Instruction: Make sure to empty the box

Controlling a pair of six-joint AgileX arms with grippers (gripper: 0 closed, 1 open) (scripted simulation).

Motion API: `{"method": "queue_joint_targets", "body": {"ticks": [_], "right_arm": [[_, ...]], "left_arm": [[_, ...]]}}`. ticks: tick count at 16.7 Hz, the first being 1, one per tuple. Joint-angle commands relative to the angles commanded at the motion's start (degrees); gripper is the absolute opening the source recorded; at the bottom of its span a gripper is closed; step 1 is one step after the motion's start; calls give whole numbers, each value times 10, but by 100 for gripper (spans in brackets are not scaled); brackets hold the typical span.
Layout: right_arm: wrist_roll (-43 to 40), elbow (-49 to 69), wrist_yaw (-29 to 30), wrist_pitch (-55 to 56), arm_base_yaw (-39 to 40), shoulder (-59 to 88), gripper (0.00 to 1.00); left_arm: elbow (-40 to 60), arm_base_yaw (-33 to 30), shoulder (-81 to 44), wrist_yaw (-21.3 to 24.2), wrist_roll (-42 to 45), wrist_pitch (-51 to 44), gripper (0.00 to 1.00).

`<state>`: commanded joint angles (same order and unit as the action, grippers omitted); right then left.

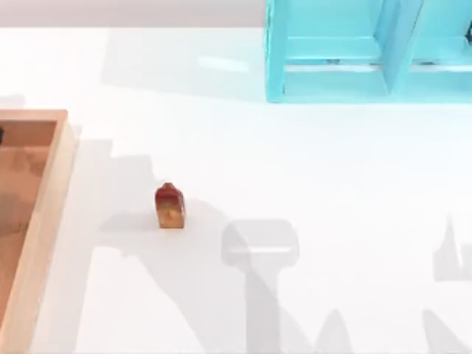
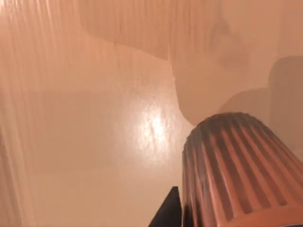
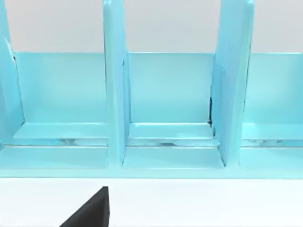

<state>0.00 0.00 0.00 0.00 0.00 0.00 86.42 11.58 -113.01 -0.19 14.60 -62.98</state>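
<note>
The box (image 1: 44, 221) lies at the top view's left edge; in the left wrist view a ribbed cup (image 2: 236, 170) is over its floor, close by the left claw, whose opening I cannot tell

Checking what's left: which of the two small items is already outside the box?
The red-and-yellow one, standing on the table right of the box; the ribbed brown one is over its floor.

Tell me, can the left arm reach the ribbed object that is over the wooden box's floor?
Yes. The left wrist view shows the ribbed object over the box floor, with a dark pincer tip beside it and nothing between them.
</note>
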Motion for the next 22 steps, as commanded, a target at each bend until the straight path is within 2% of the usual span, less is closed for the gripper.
{"method": "queue_joint_targets", "body": {"ticks": [4,7,14,18,22], "right_arm": [[0,0,0,0,0,0,100],[0,0,0,0,0,0,100],[0,0,0,0,0,0,100],[0,0,0,0,0,0,100],[0,0,0,0,0,0,100]], "left_arm": [[117,-1,10,0,-1,-139,0],[182,-2,21,0,-2,-206,0],[190,-8,24,-1,-9,-218,0],[128,-93,47,-1,-95,-187,0],[17,-254,96,-2,-257,-129,0]]}}
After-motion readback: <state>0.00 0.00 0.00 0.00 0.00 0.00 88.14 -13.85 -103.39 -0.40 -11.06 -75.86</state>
